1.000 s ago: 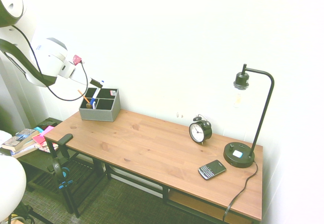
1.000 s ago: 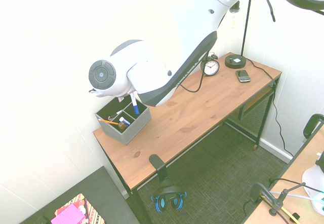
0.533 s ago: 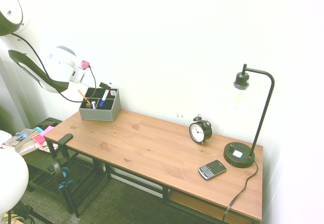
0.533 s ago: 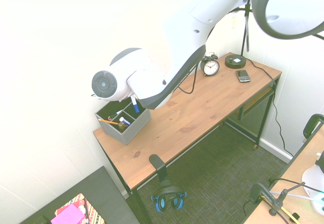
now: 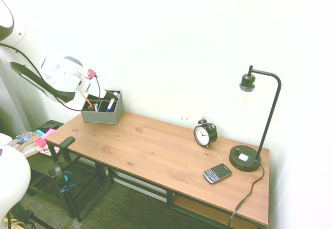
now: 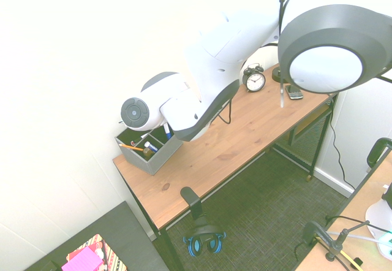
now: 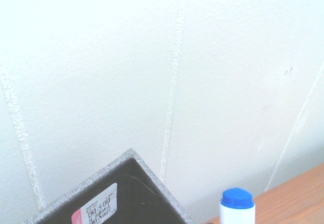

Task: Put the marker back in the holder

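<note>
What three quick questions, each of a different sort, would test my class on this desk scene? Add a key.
1. True or false: the alarm clock stands on the desk between the holder and the lamp.
2. What lies flat beside the lamp's base? A) a phone B) a cup C) a stapler
3. Fill in: the marker has a ___ cap.

Key: 1 true; 2 A; 3 blue.

One holder [image 5: 102,113], clock [image 5: 205,133], lamp [image 5: 249,136], phone [image 5: 217,173].
</note>
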Available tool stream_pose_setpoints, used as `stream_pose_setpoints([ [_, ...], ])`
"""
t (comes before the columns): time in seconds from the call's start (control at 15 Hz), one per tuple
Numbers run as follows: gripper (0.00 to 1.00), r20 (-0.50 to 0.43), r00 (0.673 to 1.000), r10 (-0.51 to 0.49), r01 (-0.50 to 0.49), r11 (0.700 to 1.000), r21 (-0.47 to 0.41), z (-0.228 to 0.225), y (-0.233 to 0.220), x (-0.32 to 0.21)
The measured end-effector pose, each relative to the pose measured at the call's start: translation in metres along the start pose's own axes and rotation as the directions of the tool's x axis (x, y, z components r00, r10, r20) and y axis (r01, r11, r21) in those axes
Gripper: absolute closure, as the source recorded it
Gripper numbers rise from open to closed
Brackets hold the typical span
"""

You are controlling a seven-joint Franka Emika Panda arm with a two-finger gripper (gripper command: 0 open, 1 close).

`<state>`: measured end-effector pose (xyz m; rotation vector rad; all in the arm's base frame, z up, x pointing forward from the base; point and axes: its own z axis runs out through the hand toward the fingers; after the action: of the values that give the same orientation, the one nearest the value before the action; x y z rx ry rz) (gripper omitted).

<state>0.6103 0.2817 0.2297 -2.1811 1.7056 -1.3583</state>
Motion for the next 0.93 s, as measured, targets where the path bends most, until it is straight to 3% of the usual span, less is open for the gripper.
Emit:
stream_pose_setpoints([
  [0.47,0.0,0.016,1.0,-0.005,0.005,1.0,0.008,-0.006,0.01,0.001],
  [0.67,0.0,0.046,0.999,0.0,-0.002,1.0,0.031,-0.039,0.004,0.002],
  [0.8,0.0,0.095,0.996,0.006,-0.002,0.999,-0.04,-0.079,0.013,0.01],
  [0.93,0.0,0.138,0.989,-0.044,0.064,0.987,-0.146,-0.102,0.028,0.034],
])
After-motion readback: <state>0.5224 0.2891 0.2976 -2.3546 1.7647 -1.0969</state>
